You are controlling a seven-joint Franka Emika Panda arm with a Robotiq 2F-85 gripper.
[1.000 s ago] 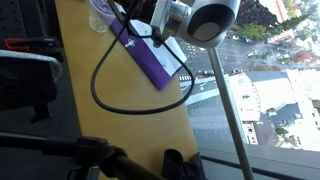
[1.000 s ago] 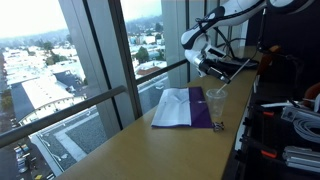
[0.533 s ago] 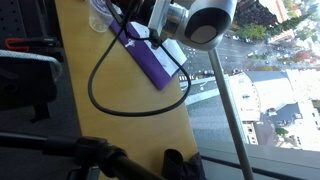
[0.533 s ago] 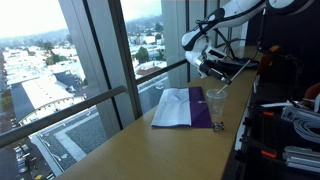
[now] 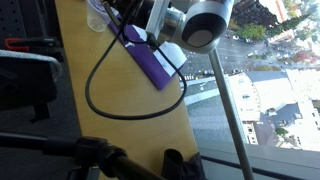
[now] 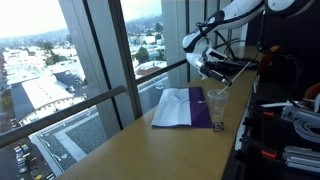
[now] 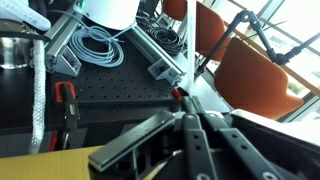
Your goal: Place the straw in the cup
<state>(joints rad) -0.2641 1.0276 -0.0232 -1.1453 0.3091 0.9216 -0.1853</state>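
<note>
My gripper (image 7: 188, 98) is shut, and its two dark fingers meet on the thin white straw (image 7: 187, 50), which runs straight on beyond the fingertips. In an exterior view the gripper (image 6: 208, 68) hangs above and just behind the clear cup (image 6: 215, 104), which stands upright on the wooden table. The straw is thin but can be made out in that view. The cup (image 5: 98, 14) also shows at the table's far end, beside the gripper (image 5: 125, 14). The cup is out of the wrist view.
A flat purple-and-white folder (image 6: 185, 108) lies next to the cup, also seen from above (image 5: 150, 60). A thick black cable (image 5: 95, 85) loops over the table. Window glass and a railing (image 6: 110, 100) run along one edge; equipment racks (image 6: 285, 110) stand on the other side.
The arm has shifted slightly, and the black cable loop has swung a little with it. The gripper stays shut on the straw.
</note>
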